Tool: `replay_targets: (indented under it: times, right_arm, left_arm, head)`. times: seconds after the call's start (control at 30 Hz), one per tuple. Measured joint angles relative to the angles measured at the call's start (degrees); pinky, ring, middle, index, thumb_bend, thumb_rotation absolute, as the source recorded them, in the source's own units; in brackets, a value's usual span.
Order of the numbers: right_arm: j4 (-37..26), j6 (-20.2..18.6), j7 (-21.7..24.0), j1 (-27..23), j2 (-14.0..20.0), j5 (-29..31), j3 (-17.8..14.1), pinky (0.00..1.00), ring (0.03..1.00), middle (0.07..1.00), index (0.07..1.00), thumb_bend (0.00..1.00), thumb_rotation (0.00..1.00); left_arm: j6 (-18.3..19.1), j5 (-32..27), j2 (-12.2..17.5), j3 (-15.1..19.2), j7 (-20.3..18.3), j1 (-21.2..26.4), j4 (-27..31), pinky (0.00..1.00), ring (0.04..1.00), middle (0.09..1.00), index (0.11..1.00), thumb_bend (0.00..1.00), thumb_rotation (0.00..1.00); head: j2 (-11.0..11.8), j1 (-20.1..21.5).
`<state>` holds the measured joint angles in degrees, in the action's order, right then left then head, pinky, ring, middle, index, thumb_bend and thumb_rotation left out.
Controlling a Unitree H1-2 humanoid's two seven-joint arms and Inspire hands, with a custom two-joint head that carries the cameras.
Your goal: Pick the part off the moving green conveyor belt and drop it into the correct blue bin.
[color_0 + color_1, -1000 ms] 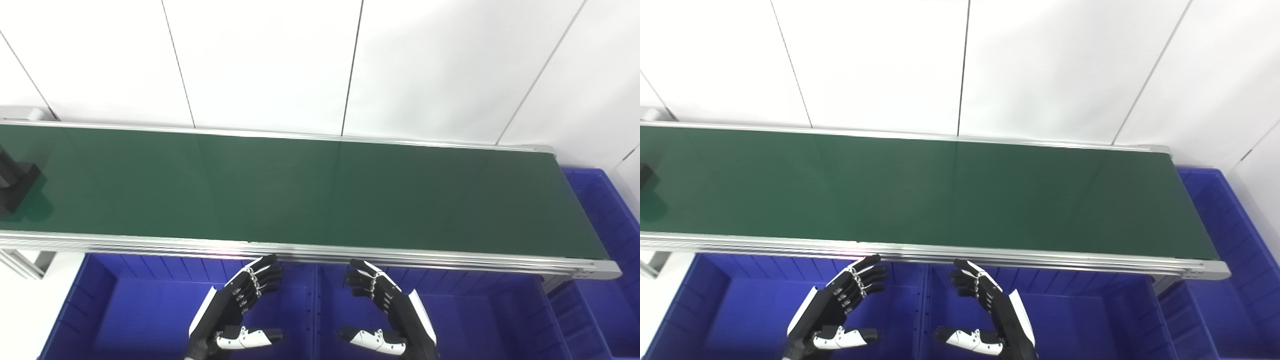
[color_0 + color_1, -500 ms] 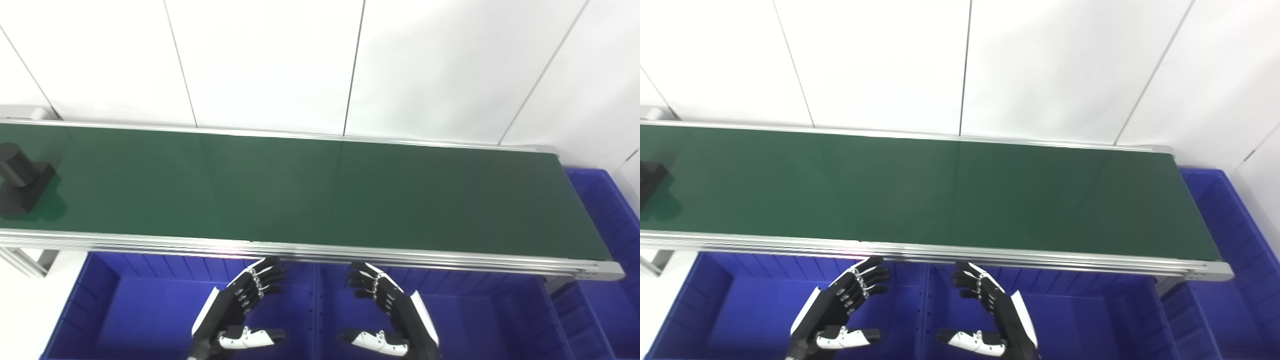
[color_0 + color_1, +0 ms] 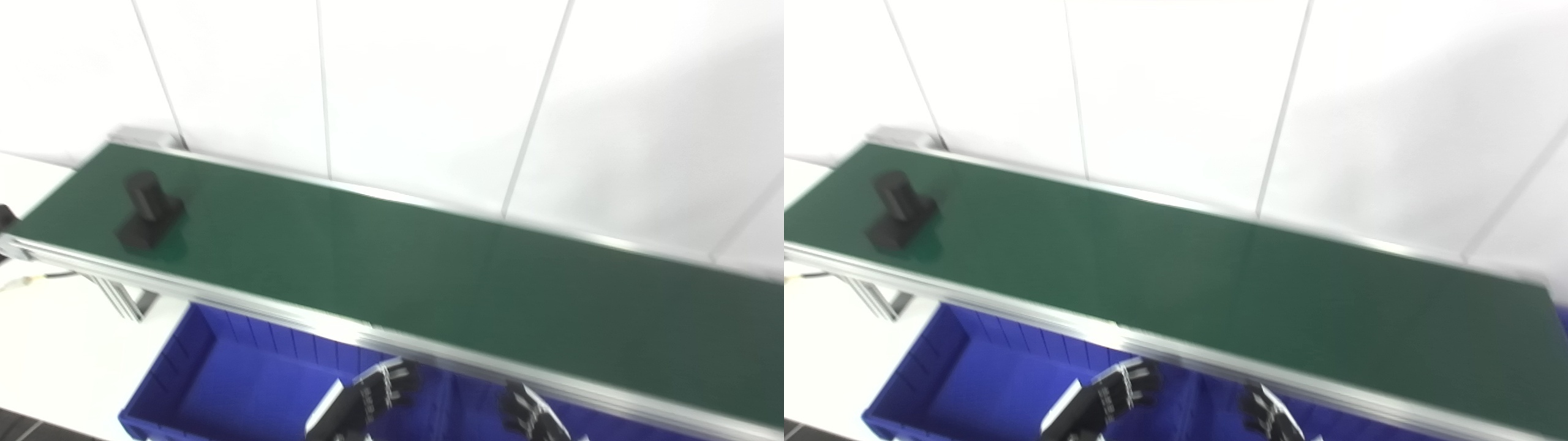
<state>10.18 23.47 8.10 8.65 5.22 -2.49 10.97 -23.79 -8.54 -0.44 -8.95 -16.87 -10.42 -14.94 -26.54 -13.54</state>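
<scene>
Black part, a cylinder standing upright on a flat base (image 3: 147,211), sits at the far-left end of the green conveyor belt (image 3: 429,282), well left of both empty, loosely spread hands below its near rail; left hand (image 3: 367,401) nearer than right hand (image 3: 530,416).

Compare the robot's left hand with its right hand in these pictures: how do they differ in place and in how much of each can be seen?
The left hand hangs over the blue bin, nearer the black part; the right hand sits farther from that part. The left hand shows fingers and white back; the right hand is mostly cut off by the picture's bottom edge. Both are black, blurred, hold nothing, and sit below the green belt, not touching it.
</scene>
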Motion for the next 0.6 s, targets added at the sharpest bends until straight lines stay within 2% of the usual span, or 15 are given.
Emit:
replay_targets:
  times: [0.43,0.5,0.6]
  right_arm:
    - [2.0,0.02,0.0,-0.89,0.41,0.59,0.0,0.75,0.79,0.787,0.83,0.77,0.34]
    - [2.26,0.03,0.0,-1.11,0.49,0.65,-0.02,0.75,0.789,0.787,0.83,0.77,0.34]
    - [3.1,0.03,0.05,-1.39,0.66,0.8,-0.05,0.75,0.787,0.791,0.832,0.75,0.33]
  left_arm:
    - [-0.44,1.29,-0.34,0.43,0.03,1.29,-2.14,0.71,0.776,0.785,0.795,1.0,0.16]
    - [-0.46,1.3,-0.44,0.46,0.04,1.31,-2.38,0.71,0.778,0.787,0.796,1.0,0.16]
    - [-0.52,1.28,-0.61,0.47,0.03,1.55,-3.39,0.71,0.774,0.786,0.797,1.0,0.15]
  head:
    - [2.29,-2.02]
    - [2.55,-3.16]
    - [4.13,-6.57]
